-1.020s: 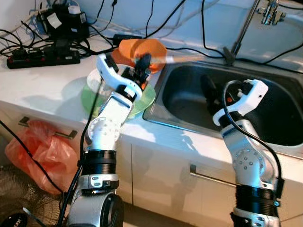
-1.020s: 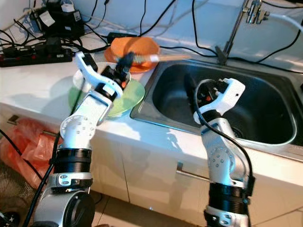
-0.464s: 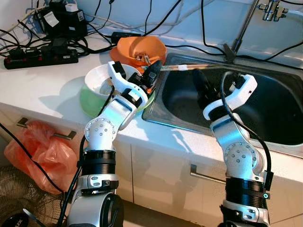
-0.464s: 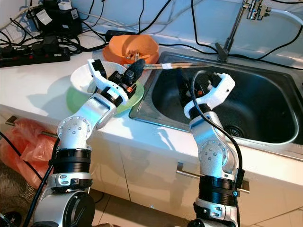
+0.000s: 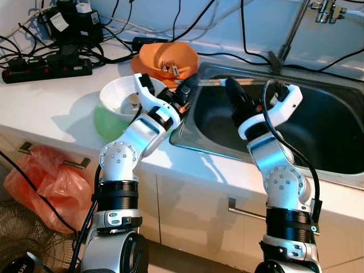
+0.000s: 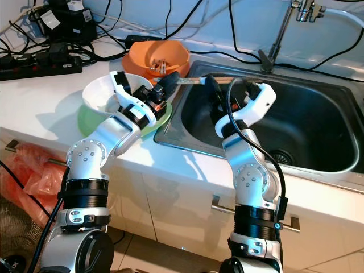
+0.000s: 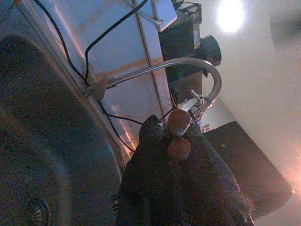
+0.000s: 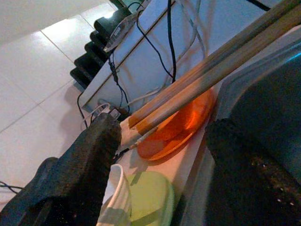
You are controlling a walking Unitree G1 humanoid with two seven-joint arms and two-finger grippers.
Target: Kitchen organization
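My left gripper (image 5: pixel 186 91) hovers over the sink's left rim, shut on a pair of wooden chopsticks (image 5: pixel 211 81) that reach out over the sink (image 5: pixel 324 142). In the left wrist view the chopsticks' two round ends (image 7: pixel 178 123) show between the closed fingers. My right gripper (image 5: pixel 232 89) is open above the sink, raised up to the chopsticks' free end. The right wrist view shows the chopsticks (image 8: pixel 211 70) passing between its spread fingers (image 8: pixel 94 155). Behind sits an orange bowl (image 5: pixel 170 57) with small items in it. A white bowl (image 5: pixel 116 98) rests on a green plate (image 5: pixel 105 124).
Power strips and tangled cables (image 5: pixel 51 54) crowd the counter's back left. The faucet (image 5: pixel 327 8) stands behind the sink. An orange plastic bag (image 5: pixel 40 182) hangs by the cabinet at lower left. Cabinet handles (image 5: pixel 247 211) run below the counter edge.
My left gripper carried the chopsticks from above the orange bowl to the sink's rim. My right gripper stayed at about the same height above the sink and moved left up to the chopsticks.
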